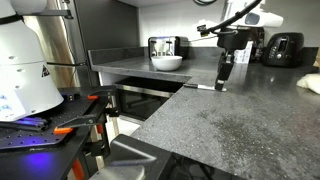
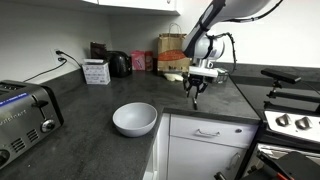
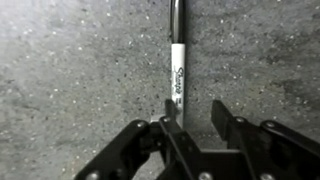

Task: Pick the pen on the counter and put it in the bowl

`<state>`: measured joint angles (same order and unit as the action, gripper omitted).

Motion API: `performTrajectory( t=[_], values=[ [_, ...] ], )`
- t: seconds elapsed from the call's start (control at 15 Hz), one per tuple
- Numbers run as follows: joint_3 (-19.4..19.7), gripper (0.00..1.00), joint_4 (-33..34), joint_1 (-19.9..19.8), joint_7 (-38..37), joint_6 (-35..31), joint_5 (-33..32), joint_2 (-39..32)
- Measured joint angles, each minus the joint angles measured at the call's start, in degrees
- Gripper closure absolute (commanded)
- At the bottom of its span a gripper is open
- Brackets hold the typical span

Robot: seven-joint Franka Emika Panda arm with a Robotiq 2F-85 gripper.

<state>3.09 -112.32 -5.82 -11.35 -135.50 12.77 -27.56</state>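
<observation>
The pen [image 3: 177,65] is a white Sharpie marker with a dark end, lying flat on the dark speckled counter [image 3: 70,70]. In the wrist view my gripper [image 3: 195,115] is open and low over it. The pen's near end lies just beside the left finger, between the jaws. In both exterior views the gripper [image 1: 222,82] [image 2: 195,96] points down close to the counter [image 1: 250,125] [image 2: 90,105] near its front edge. The white bowl [image 1: 166,62] [image 2: 135,118] stands empty on the counter, well apart from the gripper. I can make out the pen in the first exterior view.
A silver toaster [image 2: 22,118] stands beside the bowl. A white box [image 2: 97,71], a black appliance [image 2: 119,63] and cardboard boxes [image 2: 172,52] line the back wall. A stove [image 2: 290,120] sits past the counter end. Another black appliance [image 1: 283,48] stands behind the arm.
</observation>
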Motion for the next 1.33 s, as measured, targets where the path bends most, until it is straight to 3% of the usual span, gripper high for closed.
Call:
performTrajectory(
  t=[0.13, 0.2, 0.8, 1.07, 1.33],
  values=[
    [0.1, 0.88, -0.1, -0.3, 0.0, 0.6, 0.0, -0.1],
    [0.3, 1.0, -0.1, -0.4, 0.0, 0.7, 0.0, -0.1],
    [0.6, 0.97, -0.1, 0.2, -0.1, 0.9, -0.2, 2.0],
    [0.2, 0.97, 0.1, 4.4, -5.1, 6.2, -1.5, 7.5],
    [-2.6, 0.97, 0.8, 9.8, -9.9, 11.0, -3.0, 10.9]
  ],
)
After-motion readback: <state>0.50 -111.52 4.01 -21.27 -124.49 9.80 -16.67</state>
